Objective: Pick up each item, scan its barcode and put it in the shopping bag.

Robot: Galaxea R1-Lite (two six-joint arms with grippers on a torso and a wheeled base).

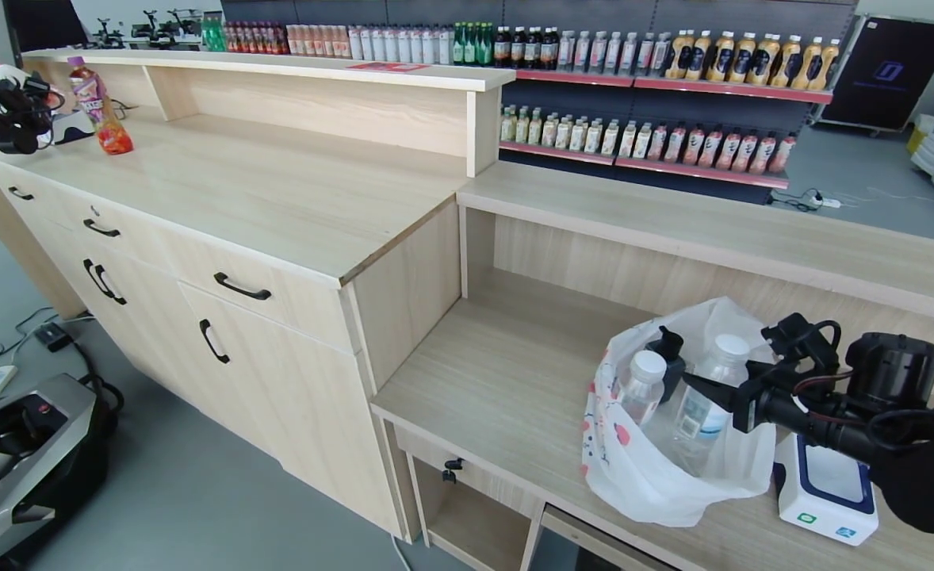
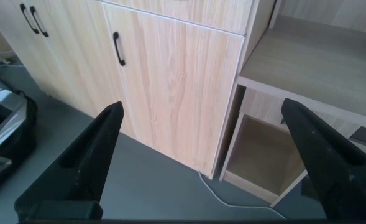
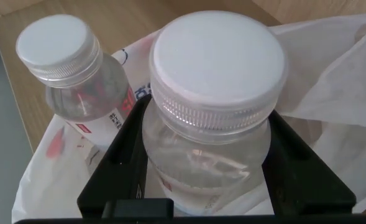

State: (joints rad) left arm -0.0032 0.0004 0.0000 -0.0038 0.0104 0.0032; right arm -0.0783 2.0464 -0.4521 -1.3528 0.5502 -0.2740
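Shopping bag (image 1: 641, 476), white plastic: on low wooden counter (image 1: 499, 381), small clear bottle (image 1: 643, 388) and dark pump bottle (image 1: 667, 349) inside
Right gripper (image 3: 207, 155): clamped on large white-capped clear bottle (image 3: 217, 62), in bag
Left gripper (image 2: 201, 143): jaws apart, empty
Remaining: orange drink bottle (image 1: 101, 107), far counter (image 1: 277, 190), likely last

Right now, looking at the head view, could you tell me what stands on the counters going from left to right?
Black device → red drink bottle → shopping bag, where the right gripper grips a clear bottle → white scanner.
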